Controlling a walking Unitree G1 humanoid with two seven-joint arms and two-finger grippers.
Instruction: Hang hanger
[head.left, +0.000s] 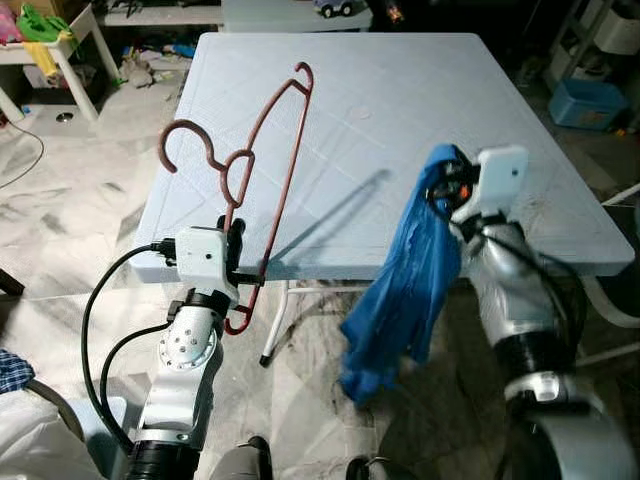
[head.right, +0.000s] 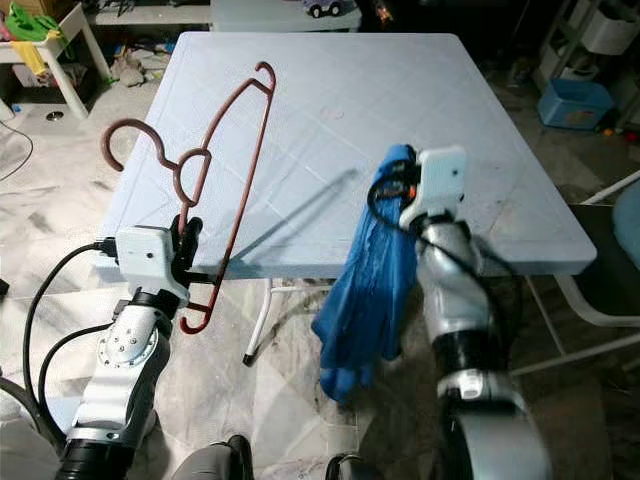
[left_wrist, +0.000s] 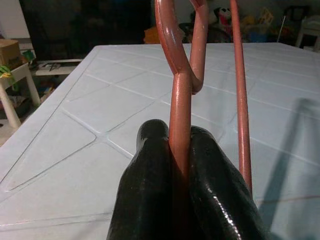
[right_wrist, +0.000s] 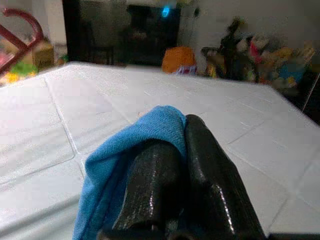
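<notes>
red hanger (head.right: 215, 170) in left gripper (head.right: 186, 240), blue cloth (head.right: 362, 290) in right gripper (head.right: 392, 190)

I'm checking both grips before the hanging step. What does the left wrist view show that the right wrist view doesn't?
Left wrist view alone: the left gripper shut on the red hanger, with a second hanger bar running alongside. Right wrist view alone: the right gripper shut on the blue cloth. Both share the pale blue table beneath and dark room clutter behind.
</notes>
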